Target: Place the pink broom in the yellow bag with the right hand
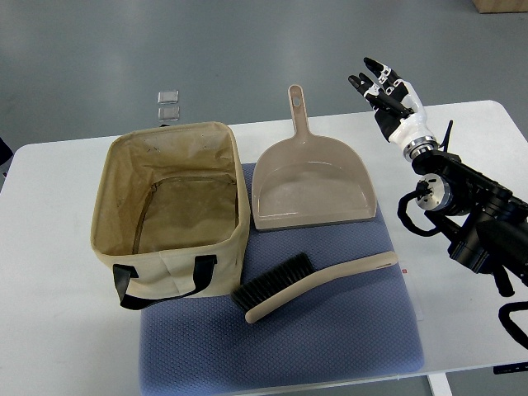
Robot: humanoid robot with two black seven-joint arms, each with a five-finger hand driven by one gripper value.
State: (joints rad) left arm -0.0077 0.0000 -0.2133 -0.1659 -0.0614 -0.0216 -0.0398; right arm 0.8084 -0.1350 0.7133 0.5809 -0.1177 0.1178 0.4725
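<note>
A pale pinkish-beige hand broom (pixel 318 282) with black bristles lies on a blue mat (pixel 330 338), handle pointing right, bristles close to the bag. The yellowish-beige fabric bag (pixel 169 206) with black handles stands open at the left, nothing showing inside it. My right hand (pixel 384 87) is raised at the upper right, past the table's far edge, fingers stretched out and holding nothing. It is well apart from the broom. The left arm is almost out of view.
A matching beige dustpan (pixel 312 186) lies behind the broom, handle pointing away. Two small clear squares (pixel 168 103) lie on the floor beyond the white table (pixel 49 330). My right arm's black links (pixel 474 219) hang over the table's right side.
</note>
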